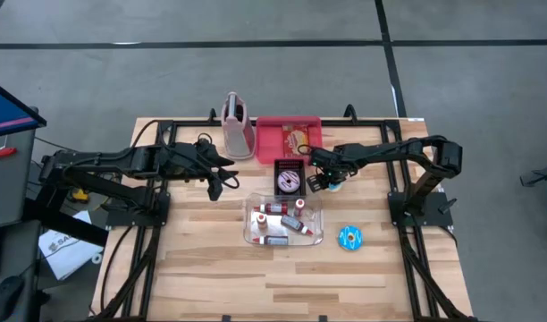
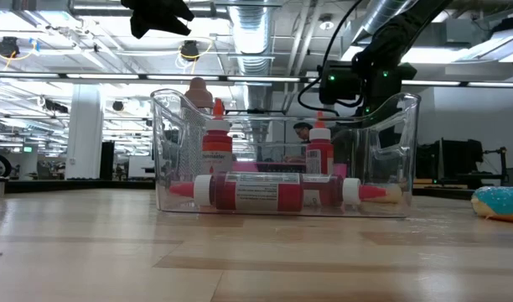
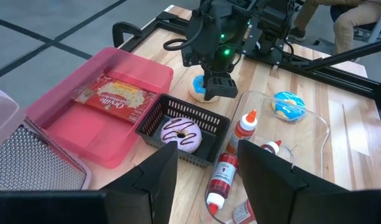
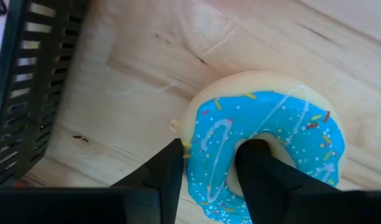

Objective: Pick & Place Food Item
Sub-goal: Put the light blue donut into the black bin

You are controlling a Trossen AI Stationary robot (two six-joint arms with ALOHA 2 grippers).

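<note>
A blue-iced donut [image 4: 271,137] with sprinkles lies on the wooden table just right of a black basket [image 1: 290,166] that holds a purple-iced donut [image 1: 290,182]. My right gripper [image 1: 325,183] is down on the blue donut, part open across its ring; it also shows in the left wrist view [image 3: 216,88]. A second blue donut [image 1: 350,237] lies on the table farther toward the near right. My left gripper [image 3: 208,154] is open and empty, held above the table to the left of the basket [image 1: 218,182]. My right gripper has one finger [image 4: 259,165] in the donut's hole and the other [image 4: 169,171] against the outer rim, with the iced ring [image 4: 212,155] between them. The fingers come from above, pointing down. The donut lies flat on the table.
A clear bin [image 1: 283,220] with several red sauce bottles stands near of the basket. A pink tray [image 1: 289,134] with a popcorn packet is at the far edge, with a pink grater jug [image 1: 238,125] to its left. Bare wood lies toward the near edge.
</note>
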